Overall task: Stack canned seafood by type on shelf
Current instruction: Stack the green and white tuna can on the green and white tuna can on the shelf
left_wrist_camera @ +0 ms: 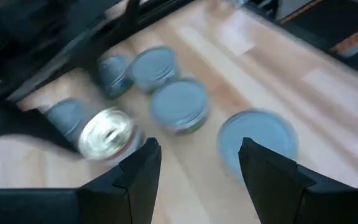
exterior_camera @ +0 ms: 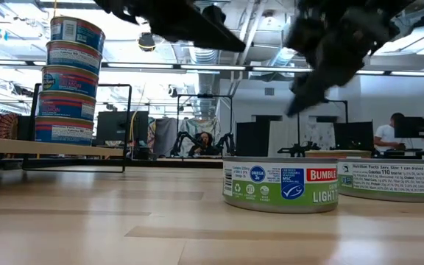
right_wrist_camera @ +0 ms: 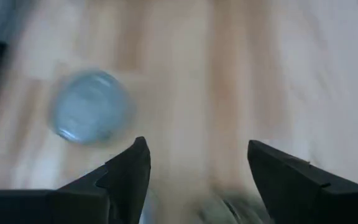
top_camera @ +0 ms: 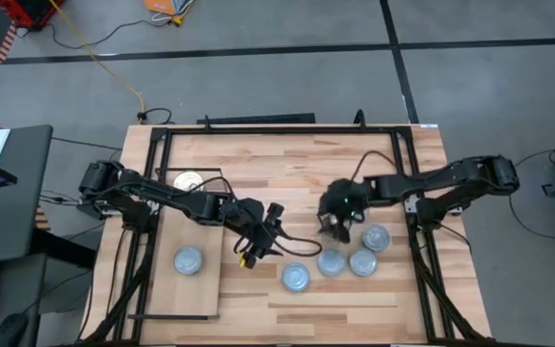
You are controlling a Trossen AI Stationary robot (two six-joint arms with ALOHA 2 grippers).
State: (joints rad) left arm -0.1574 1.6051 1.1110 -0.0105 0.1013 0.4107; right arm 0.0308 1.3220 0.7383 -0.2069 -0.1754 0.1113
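Butcher-block slats made up your tabletop (top_camera: pixel 287 164), with grey floor around it and, past its far edge in the low view, an office where a person sat at a screen. You had the shelf (top_camera: pixel 176 289) lying on the left side of the table, its black wire frame (top_camera: pixel 196 173) at the far end. Sorting by type looked well begun: a gold-topped stack (top_camera: pixel 189 180) stood inside the frame — five tins high in the low view — while one blue-silver tin (top_camera: pixel 189 259) sat apart on the board, probably starting the second pile.

Loose on the table lay five more blue-silver tins and a gold-topped one: one (top_camera: pixel 296 277) nearest the shelf, then the rest clustered under your right arm.

Your right gripper (top_camera: pixel 340 227) hung just beside that cluster; its wrist view showed the fingers apart with nothing between them, likely lining up a pick. Your left gripper (top_camera: pixel 261 241) sat near the shelf's edge — fingers parted and empty too.
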